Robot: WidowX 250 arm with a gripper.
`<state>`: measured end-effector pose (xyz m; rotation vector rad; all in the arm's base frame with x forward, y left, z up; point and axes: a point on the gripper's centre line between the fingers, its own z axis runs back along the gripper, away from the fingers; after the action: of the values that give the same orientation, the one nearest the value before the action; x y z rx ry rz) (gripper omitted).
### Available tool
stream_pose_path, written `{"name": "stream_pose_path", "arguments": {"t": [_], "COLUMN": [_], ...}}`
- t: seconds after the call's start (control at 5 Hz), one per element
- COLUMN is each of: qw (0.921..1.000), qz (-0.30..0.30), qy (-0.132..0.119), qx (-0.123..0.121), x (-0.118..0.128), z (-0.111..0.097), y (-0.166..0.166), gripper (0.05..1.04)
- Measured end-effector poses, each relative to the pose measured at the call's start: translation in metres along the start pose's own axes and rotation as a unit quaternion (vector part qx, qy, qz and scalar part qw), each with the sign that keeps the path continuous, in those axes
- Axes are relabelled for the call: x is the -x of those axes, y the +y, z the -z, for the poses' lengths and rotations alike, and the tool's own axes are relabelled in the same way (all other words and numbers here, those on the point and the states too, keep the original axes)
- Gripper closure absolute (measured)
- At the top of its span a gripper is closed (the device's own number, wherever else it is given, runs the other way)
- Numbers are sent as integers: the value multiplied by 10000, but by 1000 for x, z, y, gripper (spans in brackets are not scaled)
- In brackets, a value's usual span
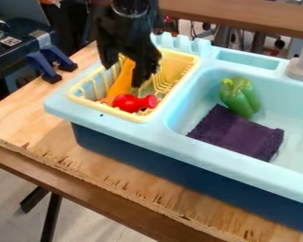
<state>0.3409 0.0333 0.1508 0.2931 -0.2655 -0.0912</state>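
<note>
Look toward 11 o'clock from the middle of your view: the black gripper (124, 71) hangs down over the yellow basket (143, 117). Its two fingers stand spread, and the smooth orange toy (121, 82), long and tapering, shows between them, leaning up inside the basket. You can't tell whether either finger touches it. At about 5 o'clock from the orange toy, you have a glossy red toy (126, 102) lying in the basket, with a rounded body and a narrower neck that flares to a round end. The basket is rounded at the corners, with slatted walls and a ribbed floor, and sits in the left part of the toy sink (119, 124), whose top is smooth and pale blue over a dark blue body.

Toward 2 o'clock, the basin holds a shiny, lobed green pepper (239, 97) with a stubby stem. At its 6 o'clock side lies a purple cloth (236, 133), roughly rectangular, soft and nubbly. A pale grey faucet (302, 66) stands at the sink's 2 o'clock edge.

Beneath the sink you have a light plywood tabletop (37, 124) with a rough, splintered edge. Blue and black clamps (49, 64) sit at 10 o'clock, a brown wooden table (243, 15) at 1 o'clock, and dark metal legs (51, 215) over pale floor (12, 189) near 7 o'clock.
</note>
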Motion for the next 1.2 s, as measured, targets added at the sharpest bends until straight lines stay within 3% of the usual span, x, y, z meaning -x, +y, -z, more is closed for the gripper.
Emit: {"name": "stream_pose_path", "arguments": {"t": [0.6,1.0,1.2], "qw": [9999,9992,9989], "qz": [20,-92,-147], "qy": [-116,269,353], "qx": [-85,-280,-284], "x": [-17,-15,-16], "z": [13,24,29], "y": [1,6,8], "gripper": [77,77,128]}}
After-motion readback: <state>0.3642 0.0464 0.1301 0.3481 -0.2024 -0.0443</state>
